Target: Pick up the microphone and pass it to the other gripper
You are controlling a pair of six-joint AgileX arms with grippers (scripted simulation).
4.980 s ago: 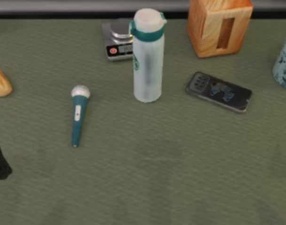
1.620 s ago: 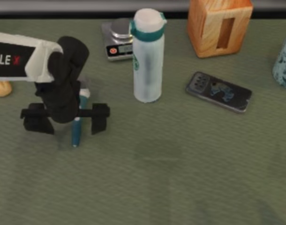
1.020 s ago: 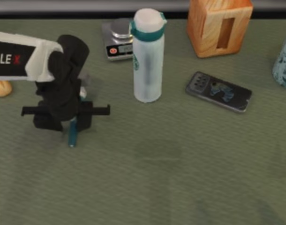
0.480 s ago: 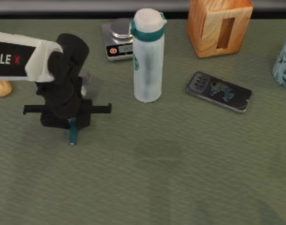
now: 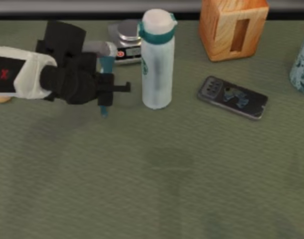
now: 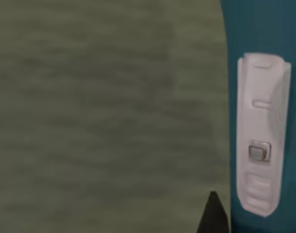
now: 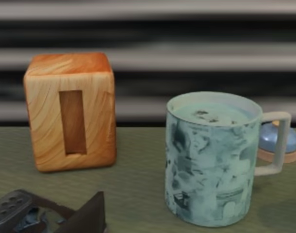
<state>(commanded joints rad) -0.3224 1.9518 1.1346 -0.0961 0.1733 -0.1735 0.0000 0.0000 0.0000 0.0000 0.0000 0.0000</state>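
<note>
The microphone (image 5: 105, 63) has a teal handle and a silver mesh head. It hangs above the table at the back left, just left of the white bottle. My left gripper (image 5: 103, 94) is shut on the lower part of its handle, with the head pointing to the table's far edge. In the left wrist view the teal handle with its white switch patch (image 6: 262, 136) fills one side, and one black fingertip (image 6: 213, 216) lies against it. The other gripper, on my right arm, is outside the top view. Only one dark finger (image 7: 87, 216) of it shows in the right wrist view.
A tall white bottle with a teal band (image 5: 157, 59) stands right beside the held microphone. Behind it sits a small scale (image 5: 125, 42). A wooden box (image 5: 232, 27), a dark phone (image 5: 232, 97) and a teal patterned mug (image 7: 211, 160) occupy the back right.
The left gripper went from open around the lying microphone to shut on its handle. It then lifted the microphone and carried it toward the back and right, near the bottle.
</note>
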